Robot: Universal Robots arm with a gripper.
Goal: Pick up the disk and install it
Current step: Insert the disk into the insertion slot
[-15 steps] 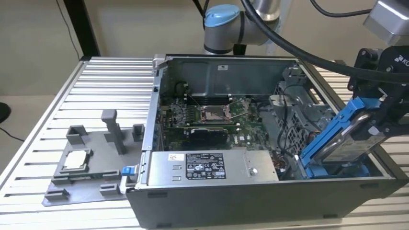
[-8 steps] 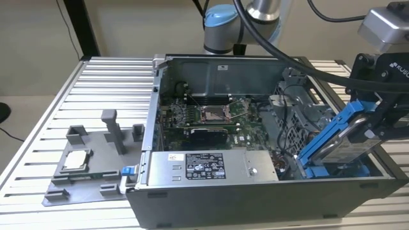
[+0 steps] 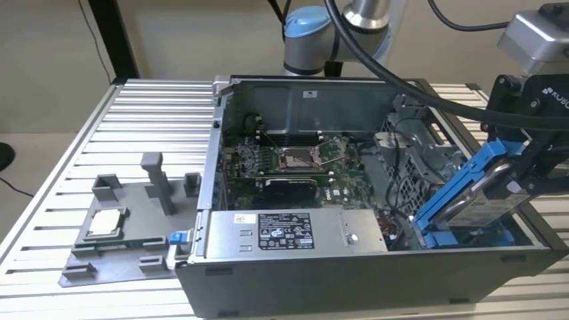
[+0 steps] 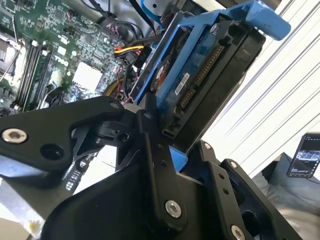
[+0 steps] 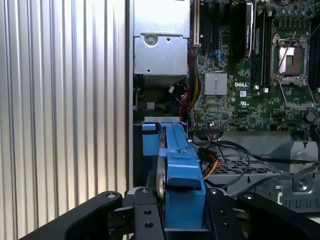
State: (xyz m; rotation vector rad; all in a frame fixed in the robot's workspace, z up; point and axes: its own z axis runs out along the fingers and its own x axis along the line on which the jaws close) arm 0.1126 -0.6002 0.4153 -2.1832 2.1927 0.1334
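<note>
The disk [image 3: 476, 193], a grey drive in a bright blue carrier, stands steeply tilted at the exterior view's right. Its lower end reaches down into the front right corner of the open computer case [image 3: 356, 273]. My gripper [image 3: 516, 180] is shut on the disk's upper end. In the second wrist view the disk [image 4: 200, 75] runs away from the gripper [image 4: 177, 155], connector edge showing. In the first wrist view the black fingers [image 5: 145, 217] clamp both sides of the disk [image 5: 177, 165], which hangs over the case's edge.
Inside the case lie the motherboard [image 3: 294, 160], a big grey labelled box [image 3: 294, 230], a metal cage [image 3: 418, 147] and loose cables [image 5: 210, 162]. A grey fixture [image 3: 116, 240] with a small silver chip [image 3: 105, 222] sits on the slatted table [image 3: 133, 120].
</note>
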